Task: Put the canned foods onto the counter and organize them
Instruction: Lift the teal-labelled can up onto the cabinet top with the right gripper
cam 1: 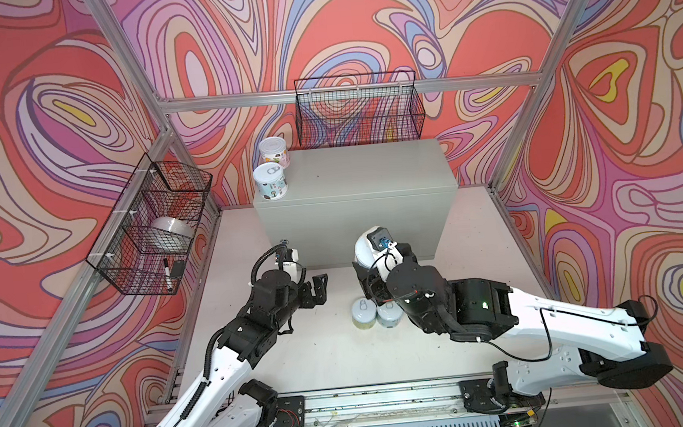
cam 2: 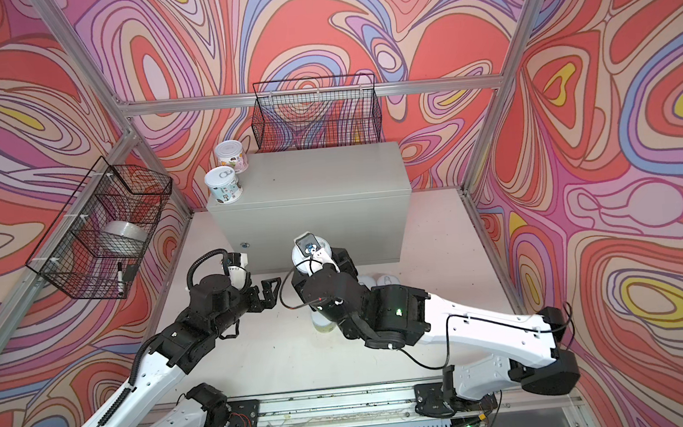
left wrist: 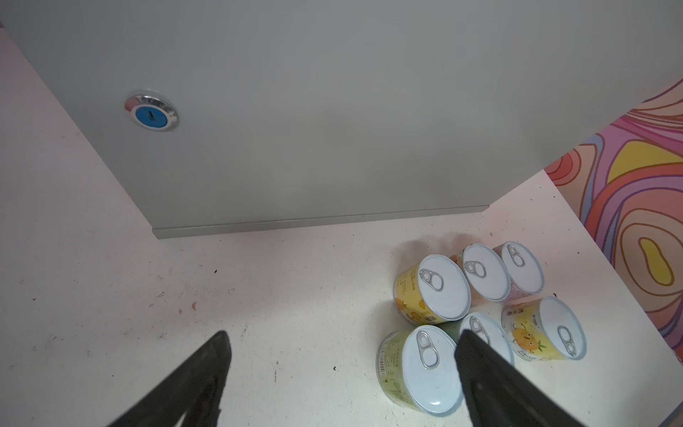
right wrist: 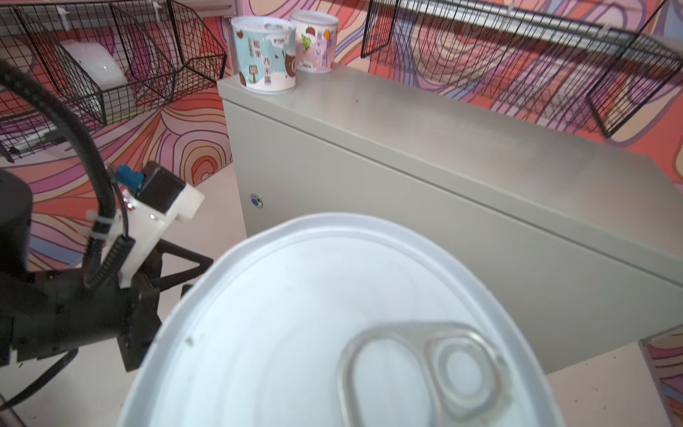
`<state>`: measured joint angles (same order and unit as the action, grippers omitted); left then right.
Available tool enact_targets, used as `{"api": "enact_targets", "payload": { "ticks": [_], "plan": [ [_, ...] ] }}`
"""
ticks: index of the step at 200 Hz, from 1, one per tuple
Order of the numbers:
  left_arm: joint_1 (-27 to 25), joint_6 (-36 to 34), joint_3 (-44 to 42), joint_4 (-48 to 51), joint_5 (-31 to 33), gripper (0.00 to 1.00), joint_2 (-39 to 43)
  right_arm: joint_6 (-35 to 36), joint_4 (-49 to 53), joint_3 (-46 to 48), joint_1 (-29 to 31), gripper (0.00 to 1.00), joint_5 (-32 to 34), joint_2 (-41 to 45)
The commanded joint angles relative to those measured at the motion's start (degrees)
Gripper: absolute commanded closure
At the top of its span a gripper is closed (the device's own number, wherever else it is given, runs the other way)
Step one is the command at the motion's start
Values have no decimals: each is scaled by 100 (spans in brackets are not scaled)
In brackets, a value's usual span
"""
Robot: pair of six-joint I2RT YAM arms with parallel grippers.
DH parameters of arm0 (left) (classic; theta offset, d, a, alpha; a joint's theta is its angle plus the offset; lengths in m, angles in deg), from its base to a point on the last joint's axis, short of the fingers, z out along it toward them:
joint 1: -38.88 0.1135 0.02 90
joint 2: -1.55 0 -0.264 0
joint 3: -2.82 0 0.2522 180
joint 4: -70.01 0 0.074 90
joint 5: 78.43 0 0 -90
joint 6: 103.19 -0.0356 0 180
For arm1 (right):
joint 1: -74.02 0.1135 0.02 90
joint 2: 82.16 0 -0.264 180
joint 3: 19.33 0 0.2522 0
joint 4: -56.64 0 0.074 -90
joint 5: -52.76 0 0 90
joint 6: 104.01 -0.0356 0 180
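Two canned foods stand on the left end of the light-grey counter point(cam 1: 353, 176): a blue-label can point(cam 1: 270, 181) at the front corner and a pink-label can point(cam 1: 273, 151) behind it; both top views show them. My right gripper point(cam 1: 377, 261) is shut on a third can point(right wrist: 332, 325), held up in front of the counter, its pull-tab lid filling the right wrist view and hiding the fingers. Several more cans point(left wrist: 488, 307) cluster on the table below. My left gripper point(left wrist: 342, 355) is open and empty, just left of a green-label can point(left wrist: 421, 369).
A black wire basket point(cam 1: 359, 111) hangs on the back wall above the counter. Another wire basket point(cam 1: 149, 225) on the left wall holds a white bowl and a marker. The counter's front has a round blue lock point(left wrist: 150, 114). The two arms are close together before the counter.
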<state>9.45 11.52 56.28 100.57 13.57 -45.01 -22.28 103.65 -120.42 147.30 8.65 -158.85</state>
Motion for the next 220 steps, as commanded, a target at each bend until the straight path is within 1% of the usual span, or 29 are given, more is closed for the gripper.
{"api": "enact_targets", "payload": {
  "ticks": [1, 24, 47, 93, 116, 138, 149, 169, 187, 220],
  "plan": [
    [-28, 112, -6, 96, 47, 3, 25, 838, -366, -828, -323, 100, -127, -351],
    [-33, 121, 37, 88, -5, 4, -8, 1096, -158, -1782, -647, 100, -530, -914],
    [-32, 95, 104, 98, -24, 4, -43, 1141, 163, -2736, -1070, 100, -1178, -1449],
    [-29, 122, 75, 44, -43, 4, -72, 963, 125, -3806, -1876, 100, -2310, -2305],
    [-28, 106, 47, 25, -36, 4, -81, 656, 1, -4085, -2279, 100, -2937, -2740],
    [-36, 109, 30, 1, -33, 4, -77, 657, -444, -4019, -2448, 100, -3169, -2979],
    [-29, 122, 24, -16, -55, 4, -89, 557, -648, -3983, -2576, 100, -3415, -3084],
    [-30, 130, -4, -71, -88, 4, -137, 493, -1094, -3845, -2716, 100, -3599, -3231],
    [-28, 122, -11, -81, -60, 4, -199, 615, -1426, -3772, -2769, 100, -3594, -3378],
    [-28, 78, -45, -109, -38, 4, -282, 549, -1185, -4398, -2986, 100, -3762, -3990]
  ]
}}
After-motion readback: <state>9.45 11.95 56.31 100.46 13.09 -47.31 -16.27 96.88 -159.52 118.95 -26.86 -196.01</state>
